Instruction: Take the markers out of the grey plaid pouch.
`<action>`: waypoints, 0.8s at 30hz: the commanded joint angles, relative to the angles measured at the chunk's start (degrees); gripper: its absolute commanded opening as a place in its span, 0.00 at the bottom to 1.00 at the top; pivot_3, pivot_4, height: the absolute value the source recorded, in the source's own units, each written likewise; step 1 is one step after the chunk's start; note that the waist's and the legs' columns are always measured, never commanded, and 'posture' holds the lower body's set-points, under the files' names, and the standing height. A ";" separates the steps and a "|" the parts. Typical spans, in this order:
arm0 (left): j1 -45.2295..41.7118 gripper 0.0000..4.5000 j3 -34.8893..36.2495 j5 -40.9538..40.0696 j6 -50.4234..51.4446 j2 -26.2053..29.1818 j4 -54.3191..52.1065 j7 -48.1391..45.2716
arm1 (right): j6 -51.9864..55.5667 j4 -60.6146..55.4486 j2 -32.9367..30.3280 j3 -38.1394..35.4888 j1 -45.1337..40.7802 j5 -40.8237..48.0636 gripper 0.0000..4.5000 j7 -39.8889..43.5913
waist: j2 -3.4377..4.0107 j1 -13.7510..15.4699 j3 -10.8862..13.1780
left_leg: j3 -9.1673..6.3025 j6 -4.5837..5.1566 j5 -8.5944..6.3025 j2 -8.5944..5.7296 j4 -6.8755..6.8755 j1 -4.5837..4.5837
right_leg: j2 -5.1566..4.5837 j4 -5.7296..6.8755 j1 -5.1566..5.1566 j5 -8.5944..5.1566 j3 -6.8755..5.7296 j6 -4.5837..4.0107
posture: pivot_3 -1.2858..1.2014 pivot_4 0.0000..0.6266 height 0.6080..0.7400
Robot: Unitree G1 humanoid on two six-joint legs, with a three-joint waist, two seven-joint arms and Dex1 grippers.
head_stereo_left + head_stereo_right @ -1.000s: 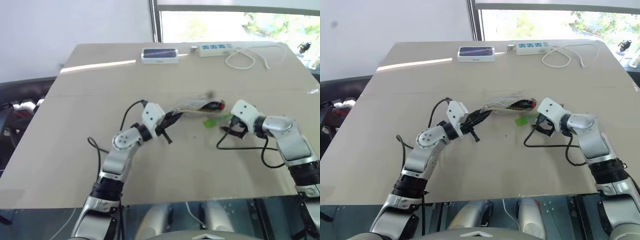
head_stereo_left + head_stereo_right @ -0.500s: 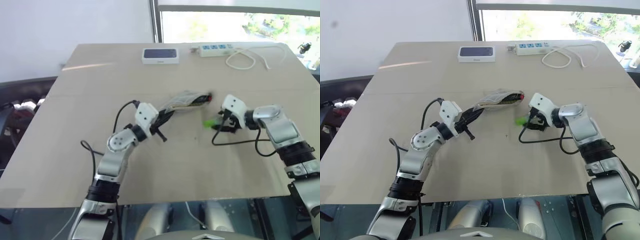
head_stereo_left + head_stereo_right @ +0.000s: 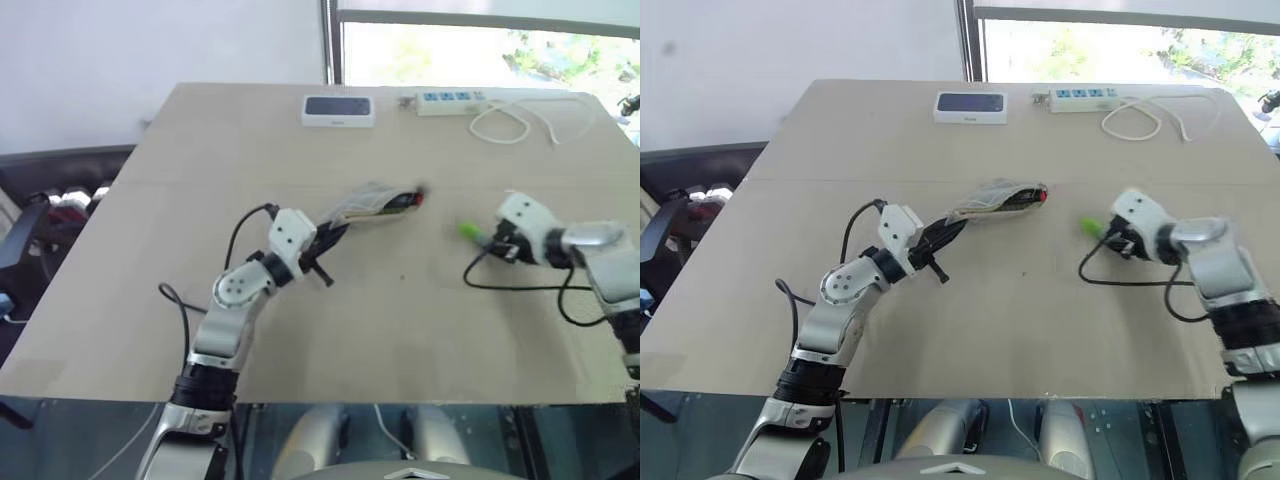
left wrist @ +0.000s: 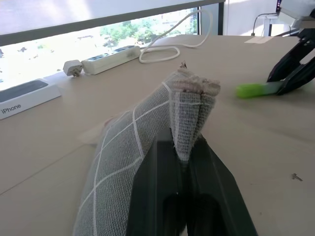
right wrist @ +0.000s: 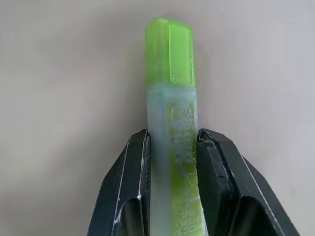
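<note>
A: Where's the grey plaid pouch (image 3: 365, 203)?

B: Mid surface (image 3: 400, 330), lifted at one end. The left gripper (image 4: 184, 147) has its fingers (image 4: 162, 162) clamped right down on a fold of the fabric, and the far end of the pouch points away toward the window side.

A: Markers?

B: The red-ended marker (image 3: 410, 200) pokes out of the pouch's far end, red tip showing. The green-ended marker (image 5: 172, 98) is outside the pouch, off to its right, well apart from it.

A: Held?

B: Yes. The right gripper (image 5: 172, 147) fingers (image 5: 130, 167) are pinched on both sides of its barrel, narrow gap, green cap sticking out past the tips. From the head views the green tip (image 3: 1092, 227) points back toward the pouch, just above the surface.

A: Anything else around the pouch?

B: A white-framed dark device (image 3: 339, 109) beyond the pouch at the far edge, a white power strip (image 3: 455, 100) to the right of that device with its looped white cord (image 3: 510, 120). A black cable (image 3: 1130, 282) loops from the right gripper back to its own arm.
</note>
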 commanded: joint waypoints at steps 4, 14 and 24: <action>-0.04 0.00 -0.43 -1.58 0.23 -0.34 -2.71 -1.36 | 4.18 -7.07 -4.08 -6.33 4.68 1.46 0.28 -2.34 | 0.03 -0.93 0.00 | 0.08 0.00 0.00 0.02 -0.03 0.02 | 0.01 0.03 -0.02 0.00 0.03 0.00 | 0.52 0.24 0.98; 0.67 0.00 -0.30 -3.59 2.84 -0.12 -5.33 -2.90 | 16.58 -22.22 -4.45 -11.31 3.16 12.81 0.57 0.25 | 0.06 -0.81 0.03 | 0.14 0.00 0.00 0.08 -0.07 0.01 | 0.04 0.02 -0.07 0.00 0.04 0.00 | 0.52 0.24 0.98; 0.97 0.00 -2.50 -4.36 4.83 -1.76 -7.36 -2.98 | 19.93 -28.86 8.09 -5.08 -7.36 20.79 0.01 -6.88 | 0.01 -0.58 0.05 | 0.03 0.01 0.00 0.04 -0.04 -0.05 | 0.00 -0.04 -0.07 0.00 0.02 0.00 | 0.52 0.24 0.98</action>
